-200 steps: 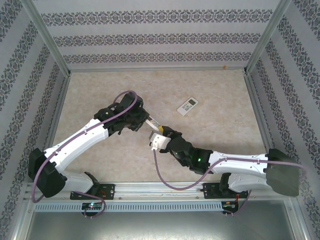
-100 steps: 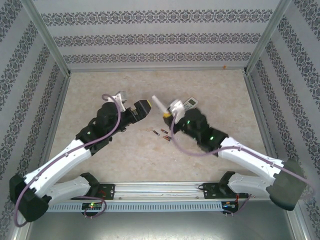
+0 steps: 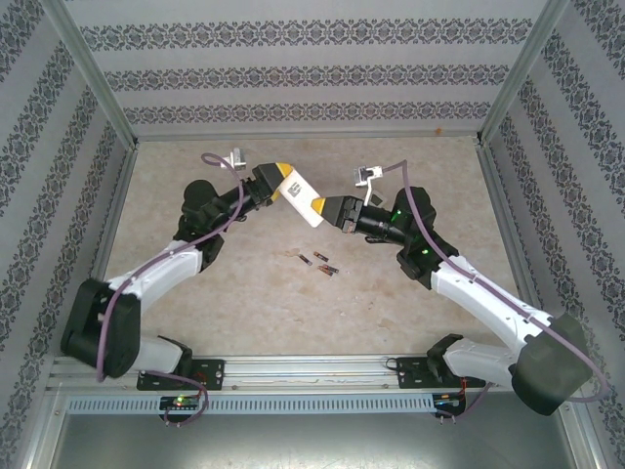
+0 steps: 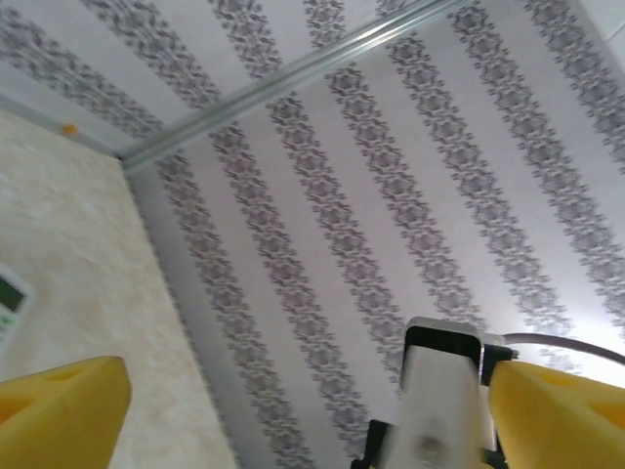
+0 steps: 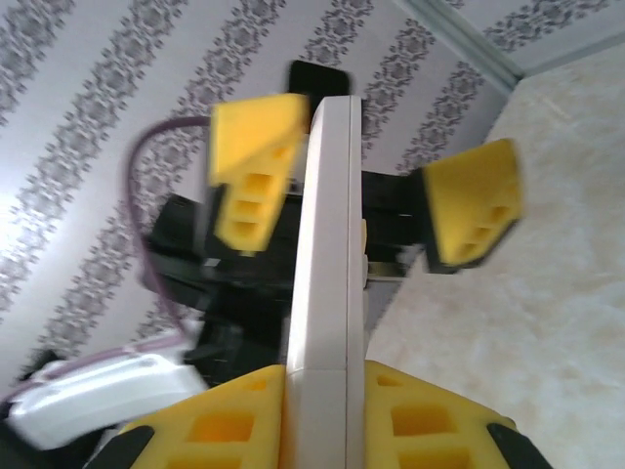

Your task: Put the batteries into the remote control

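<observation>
As the left arm reaches in over the beige marbled worktop [image 3: 264, 313], its jaws stand wide. Their blocky yellow pads [image 4: 59, 415] sit to either side of the far end of a slim white slab-shaped remote control [image 3: 301, 200] without pinching it. From the right wrist view, one pad is just beside the slab and the other well apart from it. That remote hangs tilted in the air between the two arms, clear of the worktop. To its right, the right arm's jaws are narrow and clamped on its near end, yellow pads [image 5: 430, 420] pressed against both flat faces.

In front of the pair, on the worktop, lie the batteries [image 3: 320, 262]: what look like four tiny dark cylinders with reddish ends, close together and well apart from the held remote.

I would judge the step in hand to be readying the remote, with no battery picked up yet. The next move calls for the left jaws either to close on the free end or to back away. After that the battery compartment must face up and be open before a cell can be pinched off the worktop and seated the right way round.

Whether the back cover is on or off I cannot tell, since the right wrist view meets the slab edge-on. The batteries' ends are too small to sort by polarity. A second pale remote with a greenish display [image 4: 6, 311] lies on the worktop, cut off at the left wrist view's edge.
</observation>
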### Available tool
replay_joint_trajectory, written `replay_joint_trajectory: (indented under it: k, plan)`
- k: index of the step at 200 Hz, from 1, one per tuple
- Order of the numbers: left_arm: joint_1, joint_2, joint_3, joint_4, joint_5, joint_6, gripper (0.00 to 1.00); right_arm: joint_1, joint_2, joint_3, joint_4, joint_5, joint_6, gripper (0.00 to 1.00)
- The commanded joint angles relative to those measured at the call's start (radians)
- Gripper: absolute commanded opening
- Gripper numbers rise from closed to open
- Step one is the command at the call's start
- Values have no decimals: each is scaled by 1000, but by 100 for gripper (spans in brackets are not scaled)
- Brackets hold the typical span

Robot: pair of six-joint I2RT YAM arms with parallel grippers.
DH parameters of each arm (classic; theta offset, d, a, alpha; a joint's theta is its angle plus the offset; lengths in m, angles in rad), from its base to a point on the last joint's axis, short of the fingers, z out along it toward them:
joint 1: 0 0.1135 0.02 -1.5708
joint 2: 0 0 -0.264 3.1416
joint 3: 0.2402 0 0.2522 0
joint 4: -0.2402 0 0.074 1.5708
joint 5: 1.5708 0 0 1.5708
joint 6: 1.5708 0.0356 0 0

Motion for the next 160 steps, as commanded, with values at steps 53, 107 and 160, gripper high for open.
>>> replay_joint_trajectory:
  k: [53, 107, 160]
  plan:
    - [-48, -7, 11, 367, 67, -212, 20, 32, 46, 39, 87, 31, 79, 12]
    - [-37, -98, -12, 116, -6, 15, 0, 84, -95, -74, -1, 306, 49, 58]
    - [-61, -194, -11, -114, -144, 198, 0, 211, -78, -83, 33, 467, 30, 56]
